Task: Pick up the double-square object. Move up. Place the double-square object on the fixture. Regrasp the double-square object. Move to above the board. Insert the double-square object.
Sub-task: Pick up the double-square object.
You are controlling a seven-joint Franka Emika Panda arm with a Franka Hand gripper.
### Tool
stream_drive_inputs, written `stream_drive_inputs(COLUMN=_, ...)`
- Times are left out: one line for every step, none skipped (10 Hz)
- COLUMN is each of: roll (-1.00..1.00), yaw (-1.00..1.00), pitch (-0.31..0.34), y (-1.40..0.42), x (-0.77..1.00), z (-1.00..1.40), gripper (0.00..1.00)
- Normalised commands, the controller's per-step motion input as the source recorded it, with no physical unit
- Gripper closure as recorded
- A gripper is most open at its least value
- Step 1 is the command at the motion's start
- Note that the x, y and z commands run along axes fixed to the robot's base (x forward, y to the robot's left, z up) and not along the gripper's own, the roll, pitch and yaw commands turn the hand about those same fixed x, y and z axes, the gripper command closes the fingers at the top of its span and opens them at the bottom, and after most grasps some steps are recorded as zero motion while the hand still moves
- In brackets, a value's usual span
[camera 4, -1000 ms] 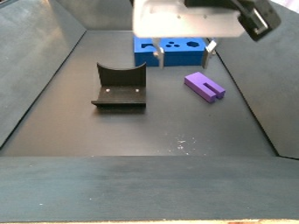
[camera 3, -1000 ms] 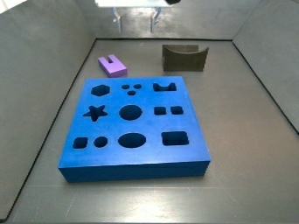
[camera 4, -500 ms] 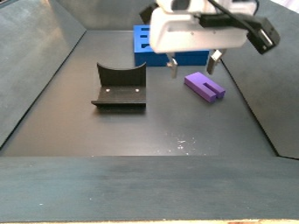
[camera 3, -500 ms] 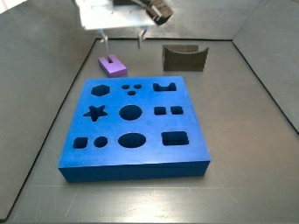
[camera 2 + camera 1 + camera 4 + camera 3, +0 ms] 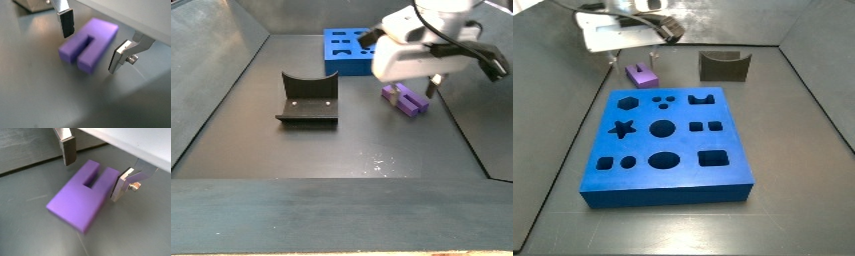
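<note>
The double-square object (image 5: 641,74) lies flat on the dark floor in the upper left of a side view, just beyond the far left corner of the board (image 5: 667,145); in a side view (image 5: 406,99) it sits right of centre, partly covered by one of the gripper's fingers. Both wrist views show it as a light-purple block with a slot cut into one end (image 5: 85,193) (image 5: 89,43). The gripper (image 5: 93,169) is still coming down above it, its fingers spread with one silver plate on either side of the block and a gap on each side, so nothing is pinched. One finger (image 5: 66,22) carries a dark pad facing the block, and the opposite finger (image 5: 122,55) stands close by the block's other flank; that one does not touch either. From the side, the gripper (image 5: 635,60) hangs right over the purple piece, under the white housing at the upper left of the frame. The fixture (image 5: 724,66) stands well apart, near the back wall at upper centre, and in a side view (image 5: 307,100) it sits left of centre with its dipped middle open. The bright-blue board fills the middle of one side frame and shows at the far end (image 5: 349,50) in a side view.
</note>
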Motion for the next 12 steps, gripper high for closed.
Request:
stream_drive_inputs(roll=-0.22, yaw=0.14, pitch=-0.120, y=0.00, x=0.00, z=-0.35, gripper=0.00)
stream_drive_inputs(roll=-0.19, yaw=0.13, pitch=-0.103, y=0.00, x=0.00, z=-0.49, gripper=0.00)
stream_drive_inputs(roll=-0.16, yaw=0.10, pitch=-0.320, y=0.00, x=-0.02, z=-0.70, gripper=0.00)
stream_drive_inputs(roll=-0.20, yaw=0.07, pitch=-0.169, y=0.00, x=0.00, z=-0.35, gripper=0.00)
stream_drive_inputs(roll=0.00, yaw=0.00, pitch=0.000, y=0.00, x=0.00, z=0.00, gripper=1.00)
stream_drive_inputs(roll=0.00, yaw=0.00, pitch=0.000, y=0.00, x=0.00, z=0.00, gripper=1.00)
stream_drive_inputs(roll=0.00, yaw=0.00, pitch=0.000, y=0.00, x=0.00, z=0.00, gripper=1.00)
stream_drive_inputs(roll=0.00, yaw=0.00, pitch=0.000, y=0.00, x=0.00, z=0.00, gripper=1.00)
stream_drive_inputs(roll=0.00, yaw=0.00, pitch=0.000, y=0.00, x=0.00, z=0.00, gripper=1.00)
stream_drive_inputs(roll=0.00, yaw=0.00, pitch=0.000, y=0.00, x=0.00, z=0.00, gripper=1.00)
stream_drive_inputs(roll=0.00, yaw=0.00, pitch=0.000, y=0.00, x=0.00, z=0.00, gripper=1.00)
stream_drive_inputs(roll=0.00, yaw=0.00, pitch=0.000, y=0.00, x=0.00, z=0.00, gripper=1.00)
